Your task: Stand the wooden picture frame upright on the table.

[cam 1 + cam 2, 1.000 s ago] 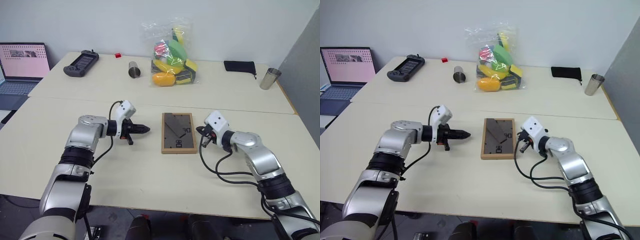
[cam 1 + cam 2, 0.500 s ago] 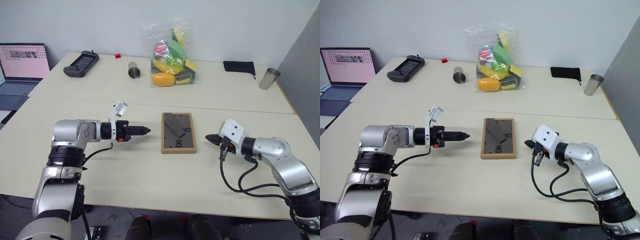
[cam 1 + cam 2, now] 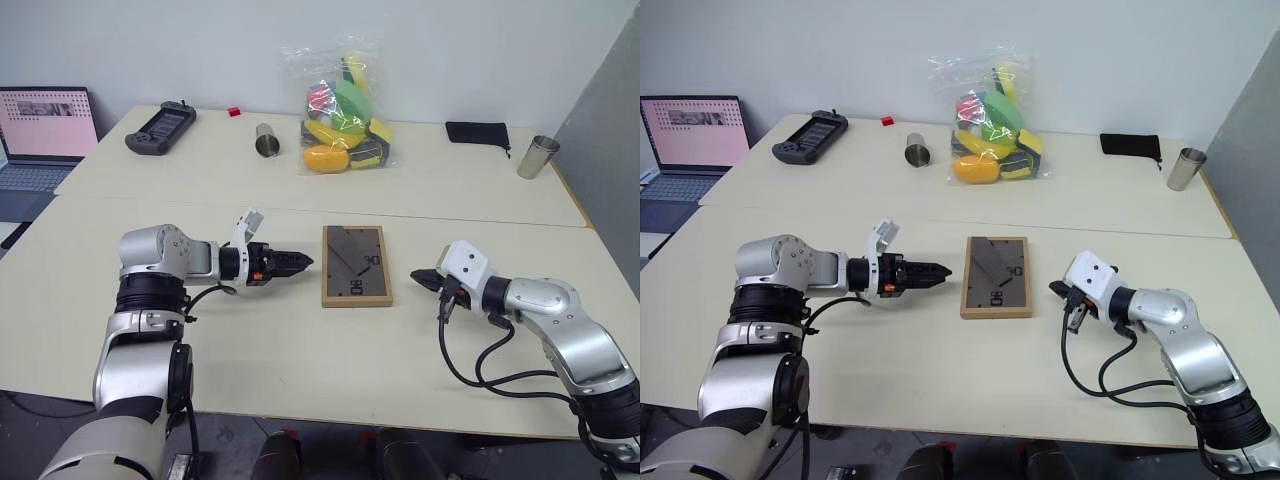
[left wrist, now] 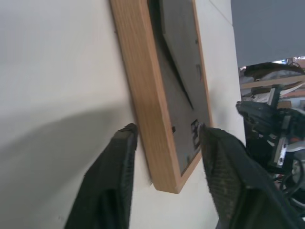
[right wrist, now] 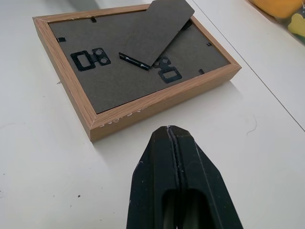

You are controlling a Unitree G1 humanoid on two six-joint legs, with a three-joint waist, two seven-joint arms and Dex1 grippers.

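1. While the wooden picture frame (image 3: 356,265) lies flat, back panel up, on the near section of the table (image 3: 300,350), just short of the seam, I judge my job right now is to get a hold on its left long edge.
2. On my left gripper (image 4: 167,138) the fingers stand apart, one on each side of the frame's near wooden rail as seen along my left wrist, and they grip nothing yet. One finger (image 4: 112,176) sits low by the tabletop outside the rail, the other (image 4: 224,171) also still short of it.
3. My right gripper (image 5: 172,143) is pressed shut and empty, resting off to the frame's right, near it but not touching.
4. To do this well, I should ease the left fingers forward until the rail sits deep between them, and only then close. Closing on the very edge would probably let the frame slip as it tilts.
5. The prop stand (image 5: 155,31) on the back already juts up from the panel. I want my inner finger clear of it and of the black clips (image 5: 90,58), so the stand can still swing out.
6. Lifting from one side may make the frame slide right; my closed right gripper could serve as a stop there.
7. Once it is tilted, the lower edge should stay on the table.
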